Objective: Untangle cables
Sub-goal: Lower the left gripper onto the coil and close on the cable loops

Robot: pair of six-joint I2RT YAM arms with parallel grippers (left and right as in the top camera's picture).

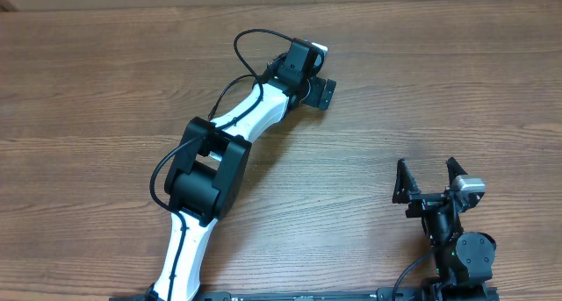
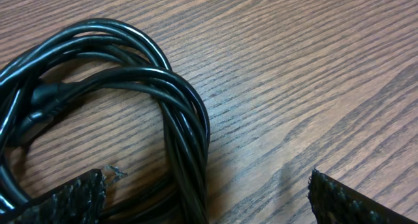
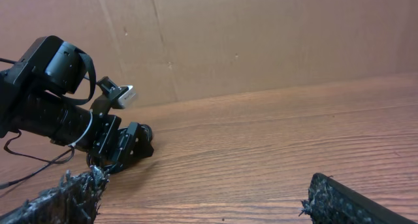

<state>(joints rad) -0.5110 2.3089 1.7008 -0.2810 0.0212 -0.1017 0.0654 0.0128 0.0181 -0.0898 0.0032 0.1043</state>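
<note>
i hold my left gripper (image 2: 209,206) low over the tangled bunch of thin black cables (image 2: 177,113) on the brown wooden table (image 1: 439,73). its fingers are wide apart, i think to fit around the loop at 12 o'clock. my right gripper (image 1: 430,180) sits at 4 o'clock, spread wide too, holding nothing.

The overhead camera looks straight down on the table (image 1: 421,90) from high up. The left wrist camera sits close above the table, over the cables (image 2: 130,87). The right wrist camera looks low across the table at the left end effector (image 3: 121,152), which the overhead view also shows.
</note>
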